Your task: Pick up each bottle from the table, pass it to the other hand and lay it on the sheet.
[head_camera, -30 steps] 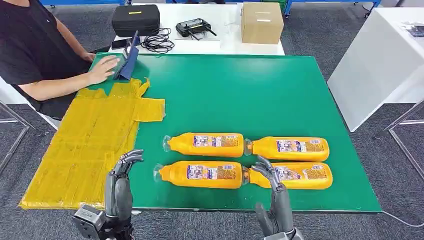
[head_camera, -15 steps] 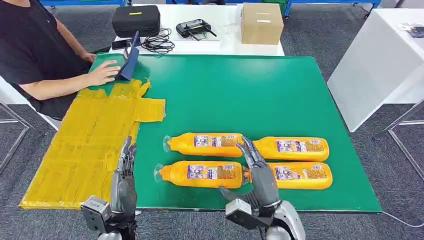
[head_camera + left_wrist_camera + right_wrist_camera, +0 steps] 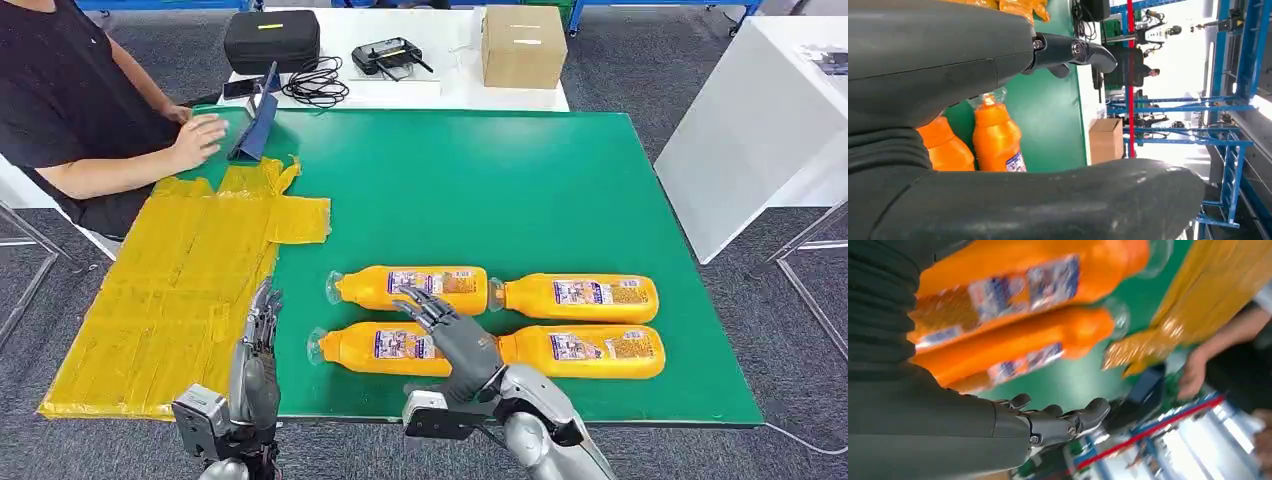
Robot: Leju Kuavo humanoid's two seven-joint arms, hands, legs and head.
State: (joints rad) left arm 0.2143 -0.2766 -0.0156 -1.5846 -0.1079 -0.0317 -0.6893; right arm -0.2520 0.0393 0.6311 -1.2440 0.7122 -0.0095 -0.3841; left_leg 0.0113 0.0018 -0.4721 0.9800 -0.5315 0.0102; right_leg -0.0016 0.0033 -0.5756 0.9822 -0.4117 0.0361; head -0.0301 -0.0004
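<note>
A large rectangular table with a green top (image 3: 520, 190) carries four orange plastic bottles with printed labels (image 3: 412, 288), lying on their sides in two rows of two near its front edge. A crinkled yellow sheet (image 3: 180, 285) covers its left part. A dark blue tablet stand (image 3: 256, 130) sits at the far left corner.

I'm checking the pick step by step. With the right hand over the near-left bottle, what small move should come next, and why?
Probably lower the right hand and close it around the near-left bottle. The hand hovers open above that bottle's label end, fingers spread, holding nothing. All four bottles lie on the green table, none on the yellow sheet, and the left hand waits open beside the sheet.
</note>
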